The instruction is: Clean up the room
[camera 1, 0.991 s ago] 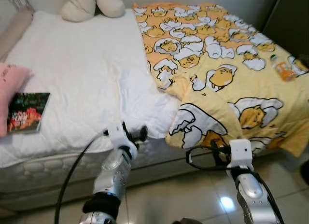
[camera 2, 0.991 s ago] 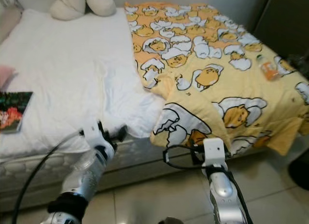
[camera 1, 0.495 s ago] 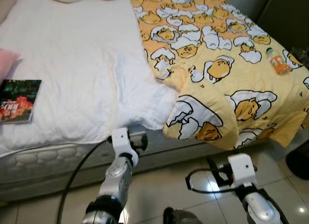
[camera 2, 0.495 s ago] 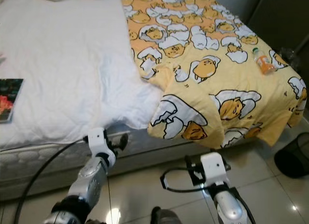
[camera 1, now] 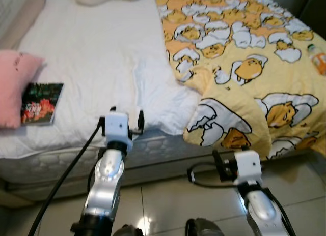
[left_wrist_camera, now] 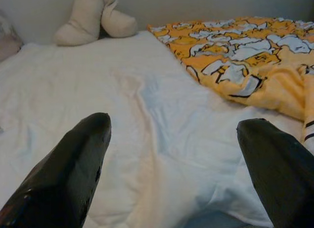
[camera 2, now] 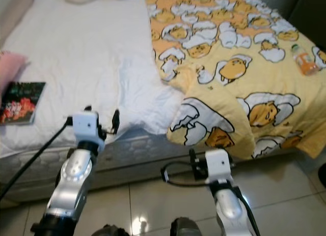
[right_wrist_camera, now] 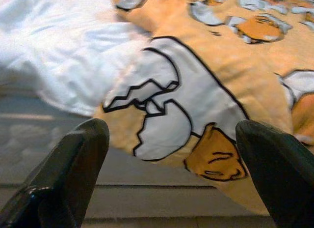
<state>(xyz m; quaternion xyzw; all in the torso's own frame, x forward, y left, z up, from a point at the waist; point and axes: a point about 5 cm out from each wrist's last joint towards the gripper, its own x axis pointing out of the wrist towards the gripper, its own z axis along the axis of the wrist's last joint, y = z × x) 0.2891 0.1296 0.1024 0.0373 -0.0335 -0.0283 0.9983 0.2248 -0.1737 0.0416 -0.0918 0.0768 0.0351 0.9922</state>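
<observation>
Bed (camera 1: 97,68) clutter awaits: book (camera 1: 41,103) and bottle (camera 2: 307,61) lie untouched while left gripper (camera 1: 122,125) and right gripper (right_wrist_camera: 171,154) hover spread, empty.

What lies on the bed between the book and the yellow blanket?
Only the bare white sheet, creased, lies between the book and the yellow blanket, as the left eye view shows.

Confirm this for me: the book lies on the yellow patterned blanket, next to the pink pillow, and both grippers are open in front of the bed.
Not quite. The book lies on the white sheet, not on the yellow patterned blanket, as the left eye view shows. The rest holds: it sits next to the pink pillow, and the left gripper and right gripper are both open in front of the bed.
</observation>
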